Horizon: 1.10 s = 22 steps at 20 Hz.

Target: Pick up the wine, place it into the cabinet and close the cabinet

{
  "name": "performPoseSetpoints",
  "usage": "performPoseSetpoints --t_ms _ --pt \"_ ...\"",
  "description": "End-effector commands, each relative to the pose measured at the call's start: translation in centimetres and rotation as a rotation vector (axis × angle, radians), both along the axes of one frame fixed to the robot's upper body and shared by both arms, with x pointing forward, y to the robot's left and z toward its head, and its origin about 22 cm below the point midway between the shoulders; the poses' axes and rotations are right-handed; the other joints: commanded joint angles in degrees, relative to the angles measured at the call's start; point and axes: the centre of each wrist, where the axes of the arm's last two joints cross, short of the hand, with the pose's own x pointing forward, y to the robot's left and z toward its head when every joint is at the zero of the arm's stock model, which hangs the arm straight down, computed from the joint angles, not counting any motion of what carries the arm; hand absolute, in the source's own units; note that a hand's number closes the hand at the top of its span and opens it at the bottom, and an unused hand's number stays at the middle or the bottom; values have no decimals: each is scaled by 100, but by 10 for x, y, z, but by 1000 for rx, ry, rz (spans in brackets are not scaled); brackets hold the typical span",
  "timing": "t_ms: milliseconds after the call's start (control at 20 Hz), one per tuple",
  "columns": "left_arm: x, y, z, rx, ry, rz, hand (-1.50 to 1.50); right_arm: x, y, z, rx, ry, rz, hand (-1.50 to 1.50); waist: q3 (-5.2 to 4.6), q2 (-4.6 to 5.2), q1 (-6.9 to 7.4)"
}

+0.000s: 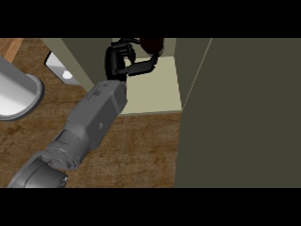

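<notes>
The wine (152, 44) shows only as a dark red shape at the back of the open cabinet, above the pale shelf (156, 90). My left hand (121, 59) reaches into the cabinet from the lower left. Its fingers and thumb curl round the wine and hide most of it. The cabinet's door (257, 114) stands open as a wide dark olive panel filling the right side. The cabinet's left wall (81, 57) runs beside my forearm (97, 114). My right hand does not show.
A large pale grey cylinder (9, 90) with a flanged end lies over the wooden counter (133, 150) at the left. A small white object (57, 65) sits on the counter, partly behind the cabinet's left wall.
</notes>
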Motion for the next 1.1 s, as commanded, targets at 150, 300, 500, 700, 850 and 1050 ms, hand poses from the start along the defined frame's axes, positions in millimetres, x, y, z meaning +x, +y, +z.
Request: performPoseSetpoints --t_ms 150,300,500,700,850,1050 --pt "-6 4 -14 64 34 33 -150 -5 -5 -1 32 -6 10 -150 -10 -4 70" --pt "1 21 -8 94 41 64 -150 -14 -5 0 28 -34 21 -150 -9 17 0" --pt "-7 20 -22 127 59 61 -150 -4 2 2 29 -29 17 -150 -16 40 6" --pt "-4 16 -15 177 64 67 -150 -15 5 12 38 -28 34 -150 -19 36 -48" --pt "-5 24 -20 183 74 76 -150 -9 -6 6 26 -43 16 -150 -11 38 -37" --pt "-16 14 -37 144 42 104 -150 -6 0 8 19 -30 54 -150 -17 73 -107"
